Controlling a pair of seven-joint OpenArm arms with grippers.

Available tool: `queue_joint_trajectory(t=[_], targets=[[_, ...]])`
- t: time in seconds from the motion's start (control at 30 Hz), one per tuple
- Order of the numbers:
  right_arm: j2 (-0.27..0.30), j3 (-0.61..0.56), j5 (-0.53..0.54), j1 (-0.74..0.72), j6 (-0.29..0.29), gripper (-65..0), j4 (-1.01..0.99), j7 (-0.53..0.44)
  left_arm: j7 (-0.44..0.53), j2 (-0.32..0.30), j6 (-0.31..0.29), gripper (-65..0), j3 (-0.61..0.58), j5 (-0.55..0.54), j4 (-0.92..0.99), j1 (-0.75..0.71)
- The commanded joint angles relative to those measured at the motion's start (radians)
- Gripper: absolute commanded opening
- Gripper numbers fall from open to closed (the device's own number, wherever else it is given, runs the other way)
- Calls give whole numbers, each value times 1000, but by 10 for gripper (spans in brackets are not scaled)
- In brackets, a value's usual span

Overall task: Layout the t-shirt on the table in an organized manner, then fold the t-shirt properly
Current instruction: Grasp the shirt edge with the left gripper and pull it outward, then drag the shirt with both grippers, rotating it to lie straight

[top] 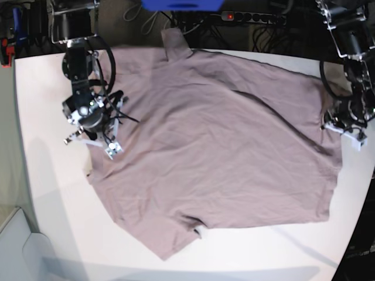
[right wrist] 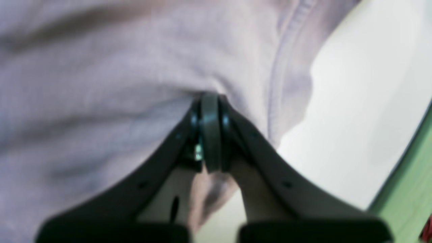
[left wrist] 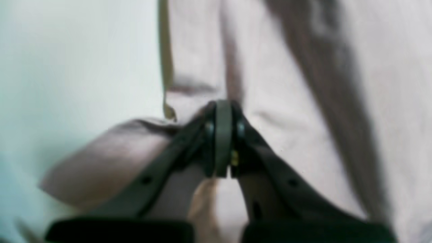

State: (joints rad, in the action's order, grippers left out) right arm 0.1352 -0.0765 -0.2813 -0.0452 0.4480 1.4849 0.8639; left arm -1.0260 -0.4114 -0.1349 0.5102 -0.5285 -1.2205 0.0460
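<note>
Mauve fabric covers most of the table [top: 41, 193]: the t-shirt [top: 222, 146] lies spread nearly flat, plain and thin, with shallow creases across the middle and one sleeve pointing to the near edge. A small flap at the far edge sticks up past the table rim. The right gripper [right wrist: 210, 101] has its jaws pressed together, pinching the shirt near a stitched hem. The left gripper [left wrist: 223, 108] is likewise clamped on a fold at the shirt's edge. Both wrist views are blurred; in the base view the arms hide both grip points.
</note>
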Motion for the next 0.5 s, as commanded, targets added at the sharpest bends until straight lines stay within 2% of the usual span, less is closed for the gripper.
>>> queue_joint_trajectory(t=[0.0, 0.1, 0.2, 0.47], targets=[[4, 1, 9, -9, 4, -650, -39, 13, -14, -25, 2, -650, 38, -6, -64, -8], [10, 1, 7, -58, 4, -650, -160, -31, -80, 10, 2, -650, 129, -18, -192, -84], [25, 2, 7, -117, 2, -650, -255, -61, -92, 35, 2, -650, 181, -20, -264, -162], [70, 2, 6, -281, 2, -650, -405, -77, 2, 81, 1, -650, 178, -15, -229, -283]])
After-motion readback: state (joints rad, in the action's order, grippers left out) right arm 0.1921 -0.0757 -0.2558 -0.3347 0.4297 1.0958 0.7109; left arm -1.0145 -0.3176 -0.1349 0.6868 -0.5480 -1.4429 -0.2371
